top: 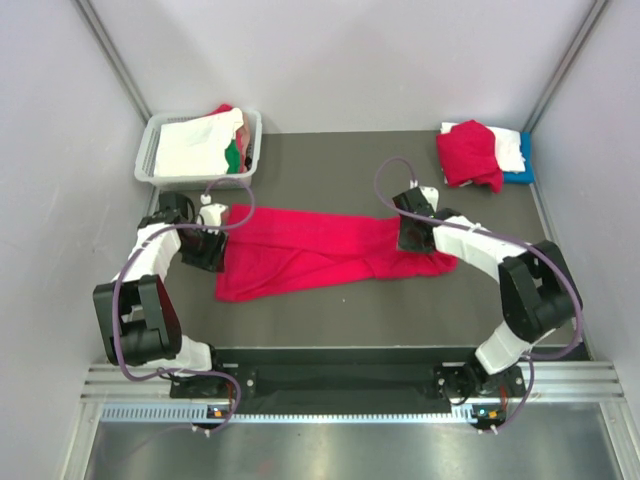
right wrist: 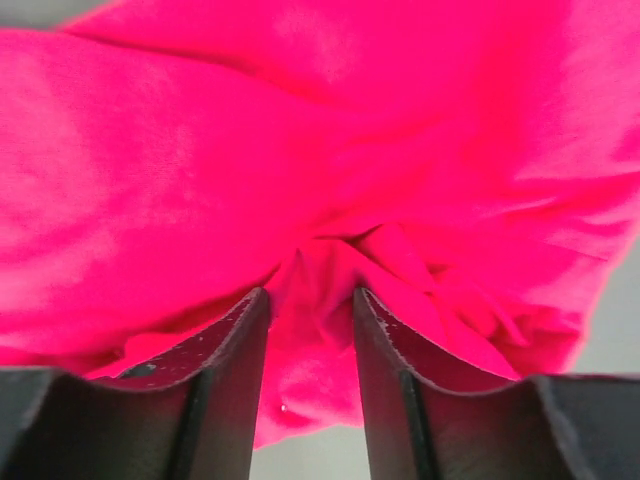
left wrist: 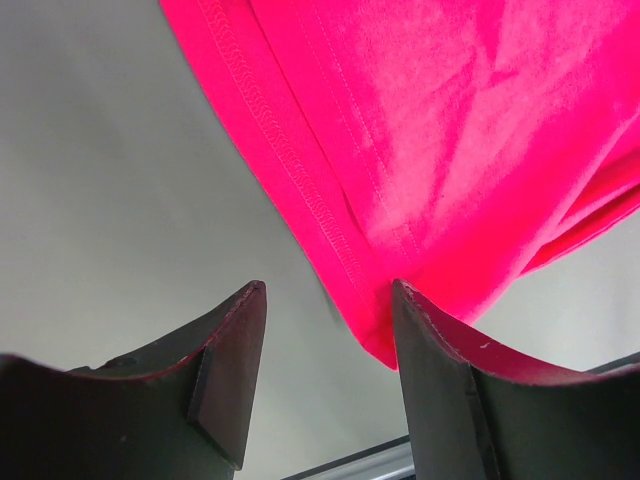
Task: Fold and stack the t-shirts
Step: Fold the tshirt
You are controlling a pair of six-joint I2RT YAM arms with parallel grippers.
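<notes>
Red shirt (top: pixel 320 250) lies stretched across the table (top: pixel 400 310) between the arms. Left gripper (top: pixel 208 250) (left wrist: pixel 325 300): jaws wide, nothing between them, the shirt's hemmed corner touching one finger (left wrist: pixel 440 380). Right gripper (top: pixel 415 235) (right wrist: pixel 310 300): jaws narrow, opening around bunched cloth; from above it hides the shirt's right end. Folded stack (top: pixel 480 150) back right; basket (top: pixel 148 155) back left, contents partly hidden.

White-and-black arms (top: pixel 150 248) carry purple cables (top: pixel 118 300) and black tool fingers (left wrist: pixel 225 370).
</notes>
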